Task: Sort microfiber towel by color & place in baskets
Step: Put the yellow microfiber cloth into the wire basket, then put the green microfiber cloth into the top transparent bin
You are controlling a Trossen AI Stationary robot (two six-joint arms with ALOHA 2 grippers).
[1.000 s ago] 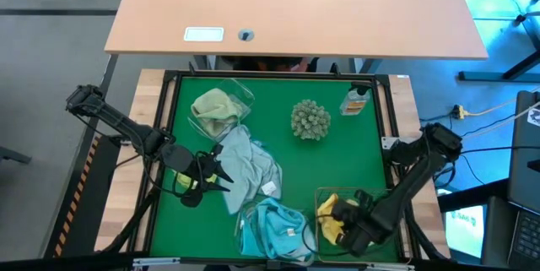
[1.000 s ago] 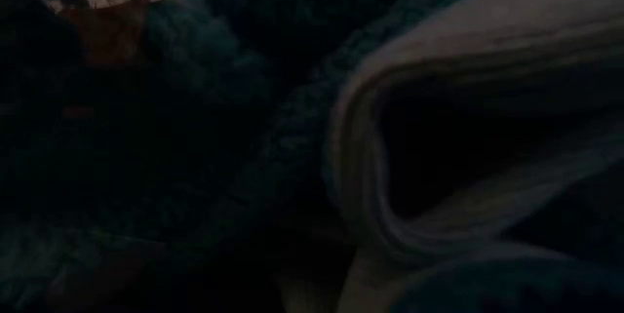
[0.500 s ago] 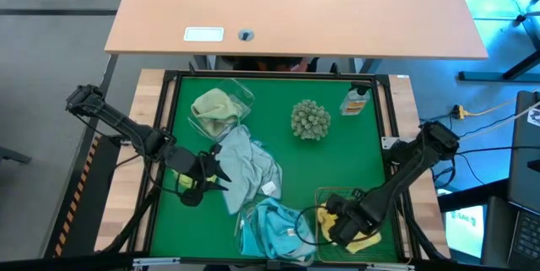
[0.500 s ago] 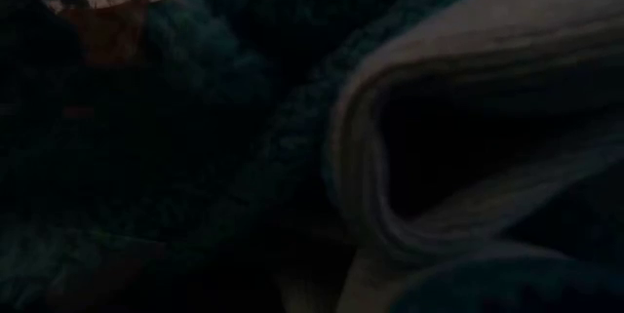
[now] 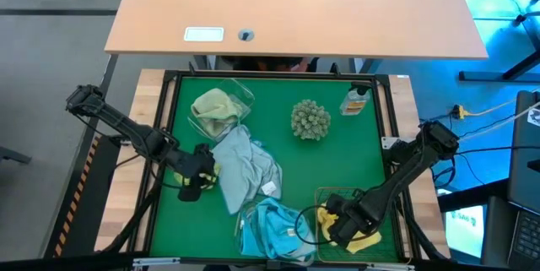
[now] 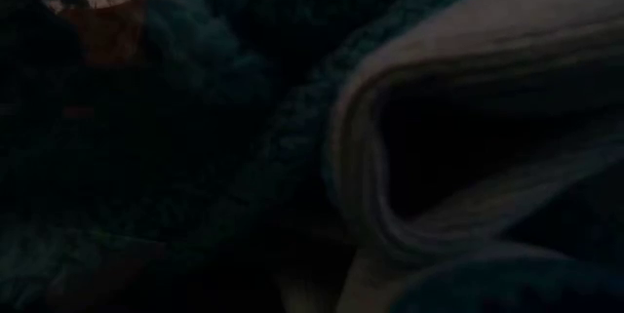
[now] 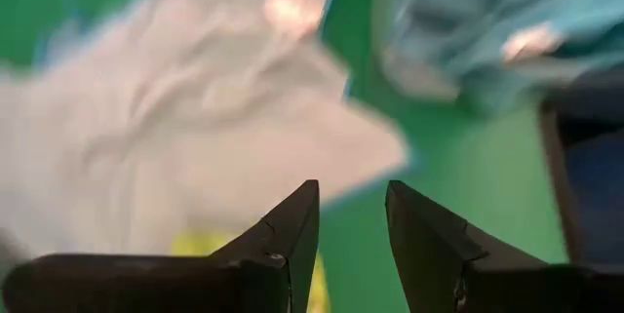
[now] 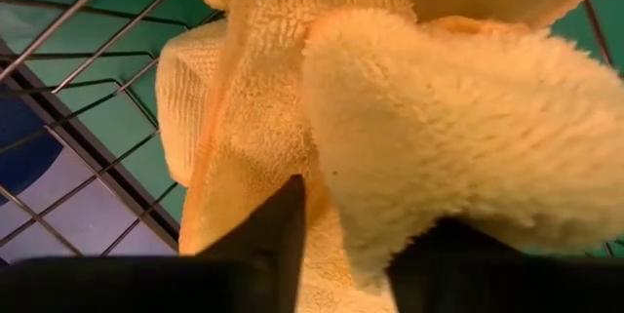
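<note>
While the right claw [image 5: 337, 223] was down inside the wire basket [image 5: 381, 193] at the near right corner of the worktop [image 5: 337, 161], buried in the yellow towel [image 5: 364, 241], we honestly couldn't tell whether it was gripping that towel or had let go. The fluffy cloth covered most of its wrist view.

The left claw [image 5: 205, 172] was coming down at the left edge of the loose pale blue towel [image 5: 246, 163], with its jaws apart and nothing between them. There was a bit of yellow [image 7: 195, 245] right under it, maybe another cloth. We couldn't say for sure.

We'd call the job mostly done. The lime green towel [image 5: 213, 105] was in the clear tub [image 5: 245, 95] at the far left, the teal cloth [image 5: 274, 227] in the clear tub [image 5: 242, 239] at the near middle, and the yellow in the wire basket. What was left: the pale blue towel lying in the middle of the worktop, probably headed for the teal tub, plus that yellow scrap.

Our count:
- Baskets: three, two clear and one wire.
- Towels: one lime green, one pale blue loose and at least one yellow. The teal pile was bunched up, so it could have been one or two.
- Extras: one spiky ball [image 5: 310, 119] and one small bottle [image 5: 356, 100], both at the far side.

The low camera was just dark cloth.
</note>
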